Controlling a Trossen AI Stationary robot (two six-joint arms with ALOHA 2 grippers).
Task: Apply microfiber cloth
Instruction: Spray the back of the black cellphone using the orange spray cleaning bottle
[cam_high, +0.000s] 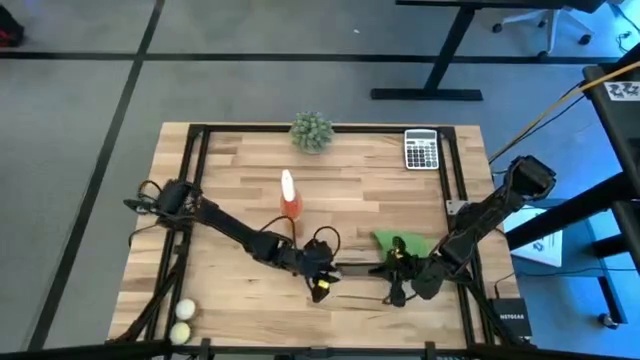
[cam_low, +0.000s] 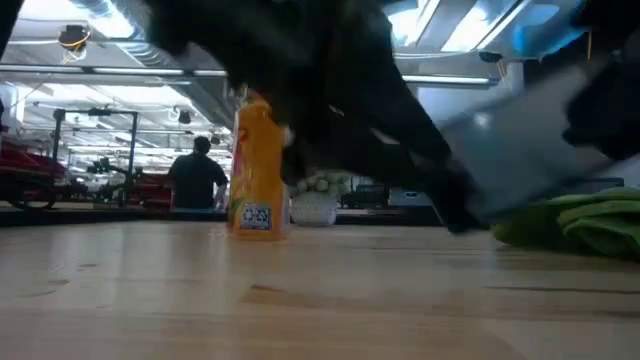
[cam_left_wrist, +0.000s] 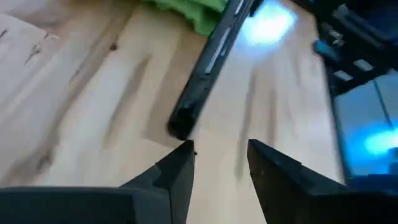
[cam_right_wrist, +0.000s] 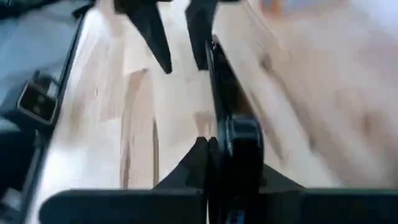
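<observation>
The bright green microfiber cloth (cam_high: 402, 243) lies crumpled on the wooden table to the right of centre, also seen in the low view (cam_low: 585, 220) and the left wrist view (cam_left_wrist: 186, 11). No gripper touches it. Just nearer than the cloth, a slim dark flat device (cam_high: 362, 268) spans the gap between my two grippers. My right gripper (cam_high: 396, 268) is shut on the device's right end. My left gripper (cam_left_wrist: 221, 152) stands open just short of its left end (cam_left_wrist: 180, 127), touching nothing. An orange spray bottle (cam_high: 290, 198) stands upright behind. My right gripper pinches the dark device at its right end (cam_right_wrist: 219, 146) between its two fingers, coming level from the table's right, the fingers lying along it. The device stands on its thin edge and reaches toward my left gripper. Whether its lower edge touches the table I cannot tell.
A fuzzy plant ball (cam_high: 311, 131) and a calculator (cam_high: 421, 149) sit at the far edge. Two pale balls (cam_high: 182, 320) lie at the near left corner. Black frame rails (cam_high: 455, 190) border the table. Bare wood lies left of the bottle.
</observation>
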